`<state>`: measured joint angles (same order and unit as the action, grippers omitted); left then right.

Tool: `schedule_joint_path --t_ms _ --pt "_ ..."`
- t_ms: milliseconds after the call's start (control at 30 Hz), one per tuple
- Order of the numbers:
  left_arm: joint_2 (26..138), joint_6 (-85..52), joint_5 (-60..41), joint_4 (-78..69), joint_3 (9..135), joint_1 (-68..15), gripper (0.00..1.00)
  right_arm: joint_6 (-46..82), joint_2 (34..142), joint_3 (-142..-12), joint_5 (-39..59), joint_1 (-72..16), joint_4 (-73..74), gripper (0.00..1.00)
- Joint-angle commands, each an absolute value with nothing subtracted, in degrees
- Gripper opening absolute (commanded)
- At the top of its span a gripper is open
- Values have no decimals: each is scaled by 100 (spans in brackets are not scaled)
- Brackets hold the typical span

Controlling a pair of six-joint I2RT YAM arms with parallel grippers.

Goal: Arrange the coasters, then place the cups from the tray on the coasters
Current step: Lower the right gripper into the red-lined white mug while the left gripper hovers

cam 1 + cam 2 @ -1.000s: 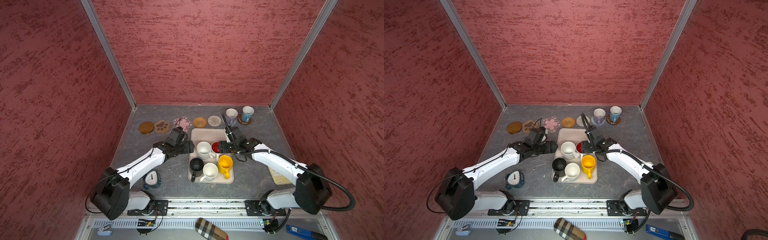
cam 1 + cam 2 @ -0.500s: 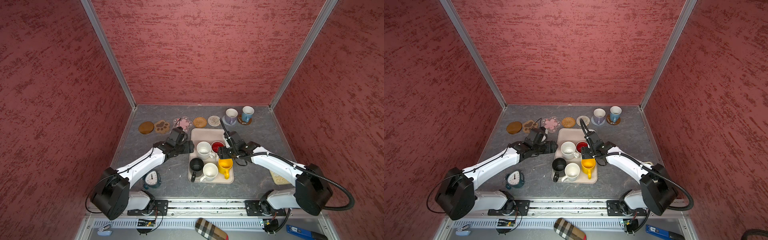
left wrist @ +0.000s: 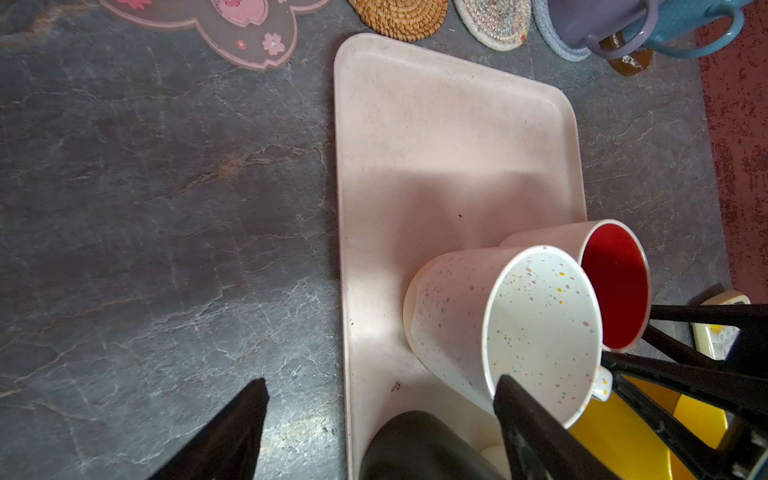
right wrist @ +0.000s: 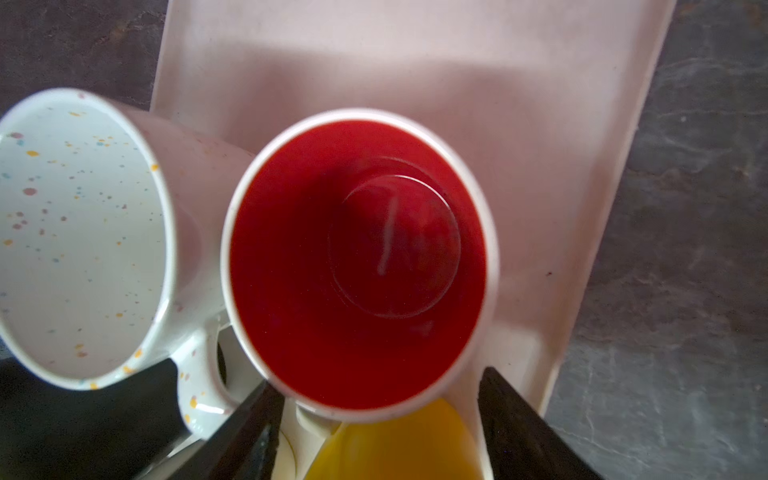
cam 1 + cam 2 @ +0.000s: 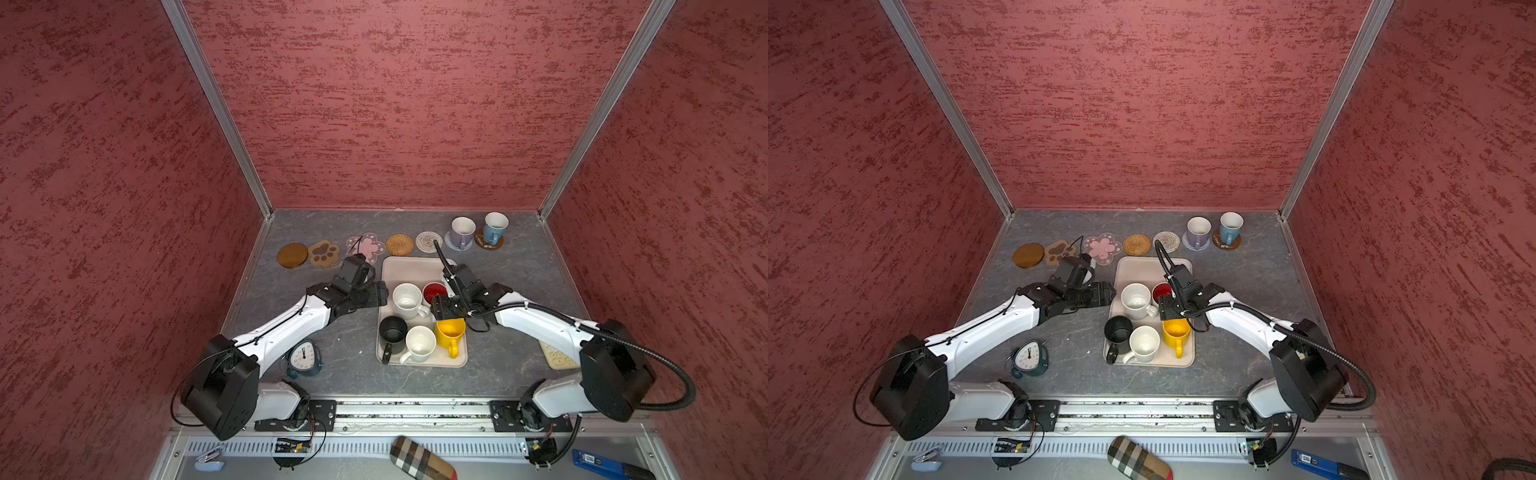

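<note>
Red-lined white cup (image 4: 357,266) stands upright on the beige tray (image 5: 409,268), beside the speckled white cup (image 3: 540,324). The right tool (image 4: 376,382) straddles it, one finger at each side of the rim; whether it clamps cannot be told. The left tool (image 3: 381,381) is released, spread over the tray edge and grey surface (image 3: 166,208).

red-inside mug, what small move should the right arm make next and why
Probably close the right gripper on the red-inside mug. In the right wrist view its jaws stand open on either side of the mug's near wall, not yet pinching it, and the mug sits on the tray. The whitish woven coaster lies bare, a likely place for it.
</note>
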<state>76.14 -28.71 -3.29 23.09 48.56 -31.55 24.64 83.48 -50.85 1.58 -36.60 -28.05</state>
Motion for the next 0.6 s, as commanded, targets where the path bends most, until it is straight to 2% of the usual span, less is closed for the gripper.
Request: schedule_joint_path --t_ms 0,200,567 --pt "7543 -2883 -298 2254 4808 -3143 86 2491 8466 -5195 -235 -3685 -2883 71" --pt "7500 -2883 -291 2274 4782 -3146 86 2384 8433 -5322 -673 -3683 -3137 61" --pt "7428 -2892 -266 2298 4740 -3137 87 2307 8646 -5424 -626 -3683 -3041 47"
